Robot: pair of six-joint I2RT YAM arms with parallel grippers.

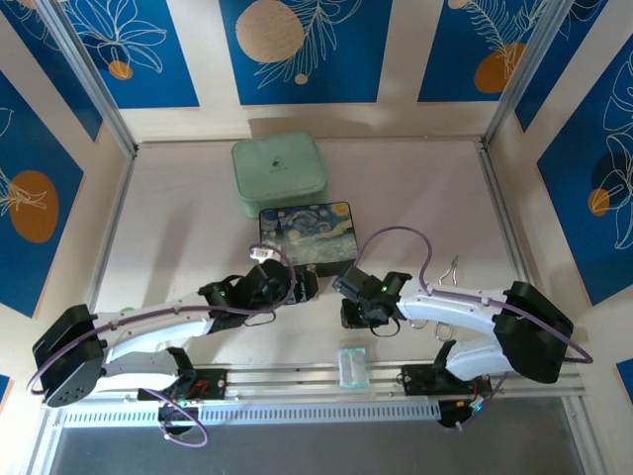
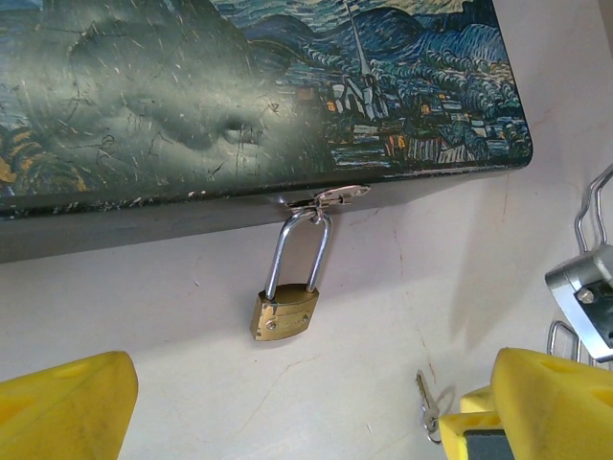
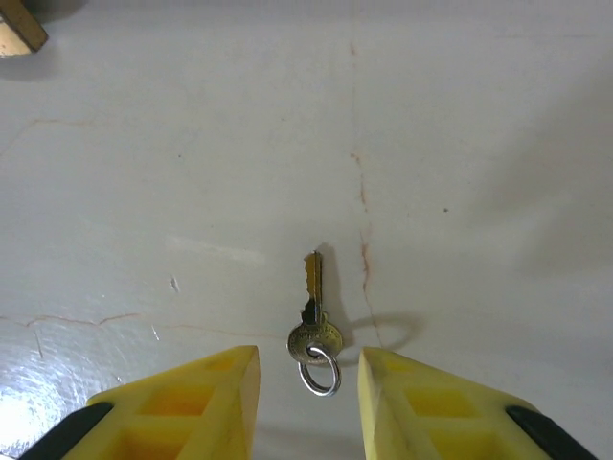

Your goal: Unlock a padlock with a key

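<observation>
The brass padlock lies on the table, its silver shackle hooked through the hasp of the painted box. My left gripper is open just in front of the padlock, and nothing is between its yellow fingers. The small silvery key with its ring lies on the table to the right of the padlock. My right gripper is open, and the key's head sits between its fingertips without touching them. From above, my left gripper is at the box's front edge and my right one is apart from it, further front and right.
A mint-green case sits behind the painted box. Bent silver wire loops lie to the right, near the right arm. A small clear plastic piece rests by the front rail. A brass-coloured corner shows at the top left.
</observation>
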